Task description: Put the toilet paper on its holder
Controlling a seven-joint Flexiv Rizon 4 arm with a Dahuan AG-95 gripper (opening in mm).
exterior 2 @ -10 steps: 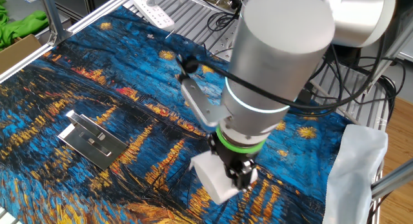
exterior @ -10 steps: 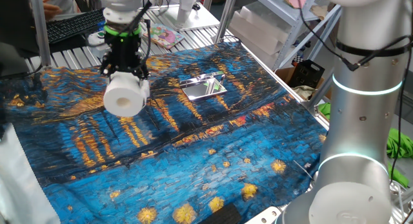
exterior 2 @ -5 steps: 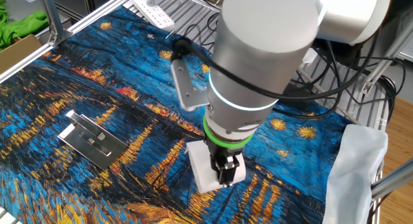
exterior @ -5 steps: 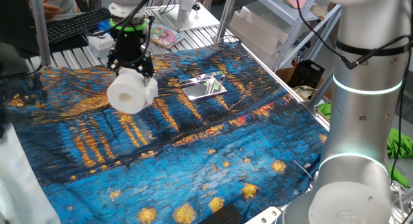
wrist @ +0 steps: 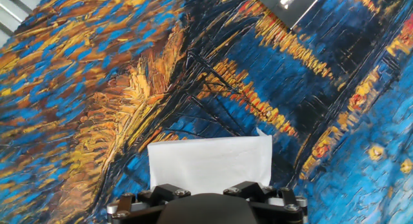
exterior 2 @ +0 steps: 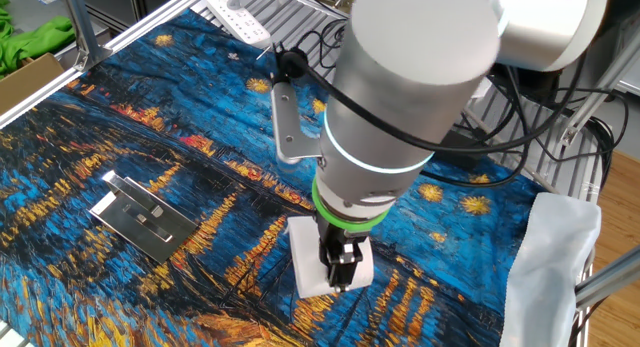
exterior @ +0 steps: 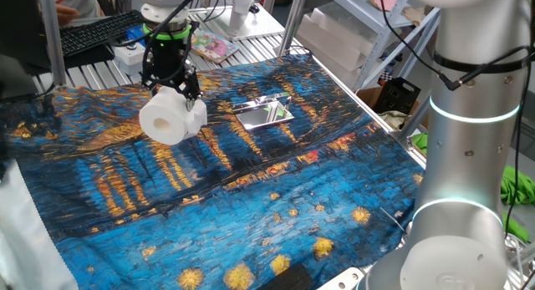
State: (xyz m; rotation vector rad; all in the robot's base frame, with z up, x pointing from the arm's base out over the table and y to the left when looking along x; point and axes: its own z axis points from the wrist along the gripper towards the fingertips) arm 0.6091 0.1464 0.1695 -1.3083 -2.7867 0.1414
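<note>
- While the toilet paper point(exterior: 173, 117) hangs clear above the painted cloth point(exterior: 251, 206) on the counter, the pincer point(exterior: 170, 83) grips it — jaws pressed against the roll's curved sides, core hole facing one fixed camera.
- Holder point(exterior: 265, 111): shiny chrome plate, lying on the cloth apart from the roll, nothing on it.
- Step in hand, as judged: carrying the roll toward the holder; mounting not yet done.
- Next move calls for: bringing the roll beside the holder, lining the core hole with the holder's level bar, then sliding it on sideways — the roll's axis is level now, but it may need turning first.
- One fixed view: shows the core hole and the gap between roll and holder.
- The other fixed view: roll point(exterior 2: 318, 262) half hidden behind the arm; holder point(exterior 2: 143, 217) seen flat, well off to the side.
- Hand view: only the roll's white side point(wrist: 210, 161) below the fingers, and a corner of the holder point(wrist: 289, 3) at the top edge.
</note>
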